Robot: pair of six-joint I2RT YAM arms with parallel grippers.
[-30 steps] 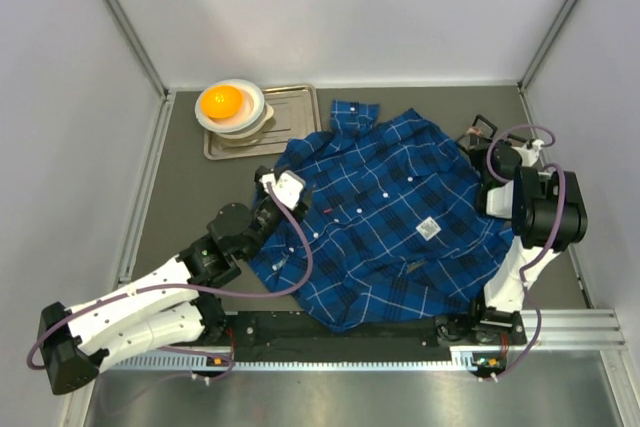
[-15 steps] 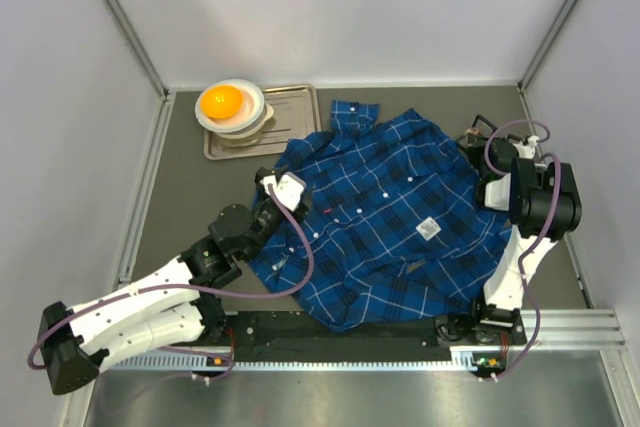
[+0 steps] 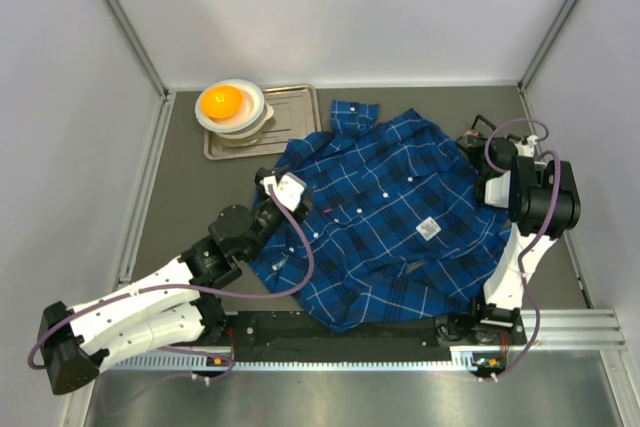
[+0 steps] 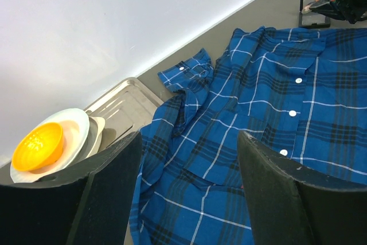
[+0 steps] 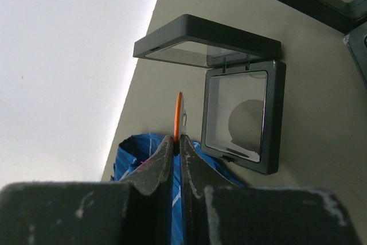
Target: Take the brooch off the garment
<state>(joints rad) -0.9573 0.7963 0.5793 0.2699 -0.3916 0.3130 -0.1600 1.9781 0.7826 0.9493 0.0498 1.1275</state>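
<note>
1. The right fingers [image 5: 166,162] are pinched together on the brooch [image 5: 178,113], a thin orange piece seen edge-on, beside an open black box [image 5: 241,113].
2. The garment [image 3: 385,212] lies spread on the counter [image 3: 190,187].
3. The left fingers [image 4: 109,185] stand apart over the garment's left edge, holding nothing.
4. An orange bowl [image 3: 222,101] sits by a tray [image 3: 290,112].

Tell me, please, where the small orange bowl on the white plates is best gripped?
Probably its thin rim, coming straight down from above, one jaw inside and one outside. The small orange bowl sits upright and open on the stacked white plates, so the rim is exposed, whereas its rounded wall could slip.
</note>
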